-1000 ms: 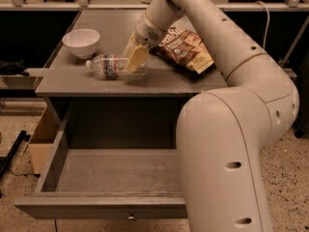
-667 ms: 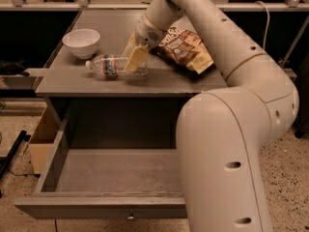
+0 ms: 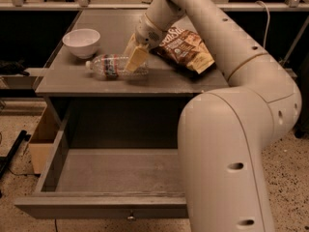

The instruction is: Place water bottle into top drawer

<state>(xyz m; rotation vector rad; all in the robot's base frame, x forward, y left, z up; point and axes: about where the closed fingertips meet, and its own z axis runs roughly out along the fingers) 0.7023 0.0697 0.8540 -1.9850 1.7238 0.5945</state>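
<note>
Figure: 1 water bottle (image 3: pixel 108 65) lies on its side near the front edge of the grey table (image 3: pixel 159 85), cap toward the left edge. The gripper (image 3: pixel 134 57) is lowered at its base end; whether it pinches the bottle cannot be told. The top drawer (image 3: pixel 101 207) stands pulled out below. 1 white bowl (image 3: pixel 81 41) sits toward the back-left corner and 1 chip bag (image 3: pixel 186 50) toward the right edge.

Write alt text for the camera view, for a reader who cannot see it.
The gripper is at a water bottle lying on its side on a grey table, above the open top drawer. A white bowl and a chip bag share the table.
</note>
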